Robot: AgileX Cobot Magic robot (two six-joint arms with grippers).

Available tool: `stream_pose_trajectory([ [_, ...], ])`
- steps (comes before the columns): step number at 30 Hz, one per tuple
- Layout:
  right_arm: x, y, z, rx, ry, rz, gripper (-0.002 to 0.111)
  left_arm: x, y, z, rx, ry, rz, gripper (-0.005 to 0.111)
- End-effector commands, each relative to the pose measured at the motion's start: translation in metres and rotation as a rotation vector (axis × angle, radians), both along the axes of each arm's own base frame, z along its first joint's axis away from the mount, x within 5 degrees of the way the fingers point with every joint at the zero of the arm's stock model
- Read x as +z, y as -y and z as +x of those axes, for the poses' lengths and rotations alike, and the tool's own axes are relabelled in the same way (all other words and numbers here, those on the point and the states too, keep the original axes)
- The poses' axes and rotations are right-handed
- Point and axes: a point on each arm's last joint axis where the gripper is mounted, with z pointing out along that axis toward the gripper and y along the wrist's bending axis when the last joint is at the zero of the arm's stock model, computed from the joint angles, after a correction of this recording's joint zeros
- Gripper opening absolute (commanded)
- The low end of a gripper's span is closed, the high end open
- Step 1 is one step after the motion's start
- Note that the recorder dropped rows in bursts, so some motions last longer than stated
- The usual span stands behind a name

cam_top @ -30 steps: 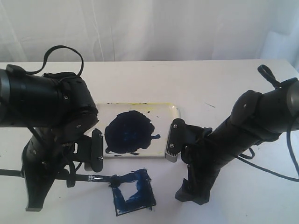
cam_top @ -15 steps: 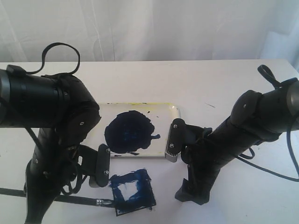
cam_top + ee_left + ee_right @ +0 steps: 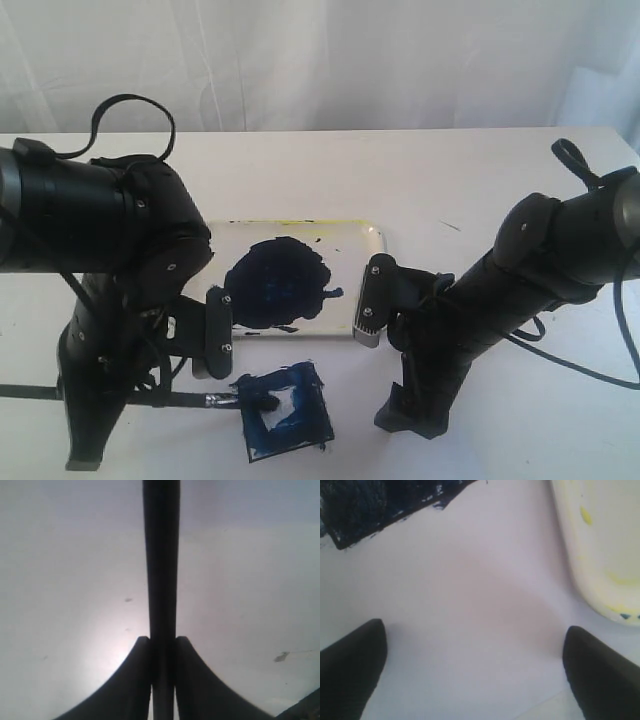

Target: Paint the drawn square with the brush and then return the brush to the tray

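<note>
Closest to the viewer, the drawn square (image 3: 287, 410) lies on the white table (image 3: 450, 180); its border is thickly covered in dark blue and only a small white patch remains near its middle. The brush (image 3: 225, 401) lies nearly level, coming in from the left, its dark tip resting on the left part of the square, beside that patch. The left gripper (image 3: 162, 642) is clamped on the brush handle, its jaws pressed to either side of the thin black stick. The step in hand seems to be filling the last white area; it would go best with short, light strokes towards the centre, the tip kept low and the handle steady, so that no more paint strays past the ragged outer edge. Just right of the square stands the dark right arm, which limits a sweep that way. Behind the square sits the tray (image 3: 365, 235), holding a large dark paint blob (image 3: 275, 282); the right gripper (image 3: 475, 645) waits at the tray's right end, jaws wide apart and holding nothing. Farther back are bare table and a pale curtain (image 3: 320, 60).
</note>
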Motion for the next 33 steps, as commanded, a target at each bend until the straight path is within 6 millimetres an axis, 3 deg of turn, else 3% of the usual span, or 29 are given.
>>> stream_pose_trajectory([
  [1, -0.009, 0.004, -0.004, 0.02, -0.009, -0.038, 0.089, 0.0, 0.004, -0.006, -0.035, -0.075, -0.048, 0.0],
  [7, -0.009, 0.004, -0.004, 0.02, -0.009, -0.038, 0.089, 0.006, -0.006, 0.007, 0.067, 0.125, 0.058, 0.0],
  [13, -0.009, 0.004, -0.004, 0.021, -0.011, -0.038, 0.089, 0.006, -0.007, 0.002, 0.052, 0.062, 0.077, 0.0],
  [20, -0.009, 0.004, -0.004, 0.02, -0.009, -0.038, 0.089, 0.004, 0.005, -0.009, -0.028, 0.022, 0.05, 0.0],
  [33, -0.009, 0.004, -0.004, 0.02, -0.009, -0.038, 0.089, 0.008, 0.003, -0.002, -0.09, 0.116, 0.117, 0.0],
])
